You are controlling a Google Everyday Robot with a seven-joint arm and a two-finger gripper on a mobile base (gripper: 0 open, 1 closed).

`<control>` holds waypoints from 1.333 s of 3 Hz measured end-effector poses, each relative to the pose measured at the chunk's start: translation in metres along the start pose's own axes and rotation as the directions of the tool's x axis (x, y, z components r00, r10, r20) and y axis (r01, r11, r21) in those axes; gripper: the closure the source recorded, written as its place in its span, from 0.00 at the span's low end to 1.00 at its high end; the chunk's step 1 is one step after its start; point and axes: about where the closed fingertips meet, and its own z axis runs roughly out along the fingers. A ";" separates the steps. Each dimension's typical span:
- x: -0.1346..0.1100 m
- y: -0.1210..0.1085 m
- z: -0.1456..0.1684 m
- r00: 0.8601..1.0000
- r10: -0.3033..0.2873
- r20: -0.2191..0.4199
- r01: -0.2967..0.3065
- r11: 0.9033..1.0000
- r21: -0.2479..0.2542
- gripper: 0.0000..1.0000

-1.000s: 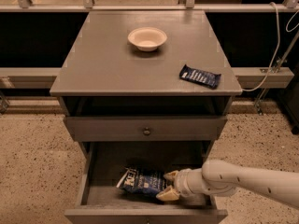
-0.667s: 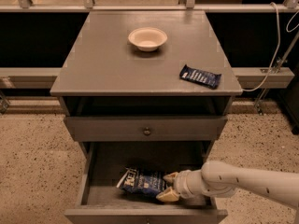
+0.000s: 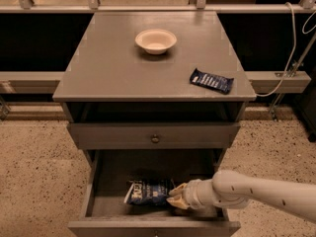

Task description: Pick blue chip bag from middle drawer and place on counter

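Note:
The blue chip bag (image 3: 147, 193) lies in the open middle drawer (image 3: 148, 227), near its middle, white lettering up. My gripper (image 3: 174, 199) reaches in from the right on a white arm; its tan fingers are at the bag's right end and touch it. The counter (image 3: 108, 68) is the grey top of the cabinet above.
On the counter stand a cream bowl (image 3: 155, 41) at the back and a flat dark-blue bar wrapper (image 3: 212, 80) near the right edge. A shut drawer front with a round knob (image 3: 155, 138) sits above the open drawer. Speckled floor lies on both sides.

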 end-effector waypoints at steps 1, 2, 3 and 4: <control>-0.022 -0.001 -0.009 0.998 -0.046 0.048 0.046 0.999 0.013 0.89; -0.065 -0.003 -0.035 0.978 -0.123 0.169 0.117 0.992 0.043 1.00; -0.113 -0.001 -0.073 0.924 -0.216 0.315 0.199 0.976 0.088 1.00; -0.171 0.009 -0.127 0.825 -0.355 0.440 0.316 0.935 0.161 1.00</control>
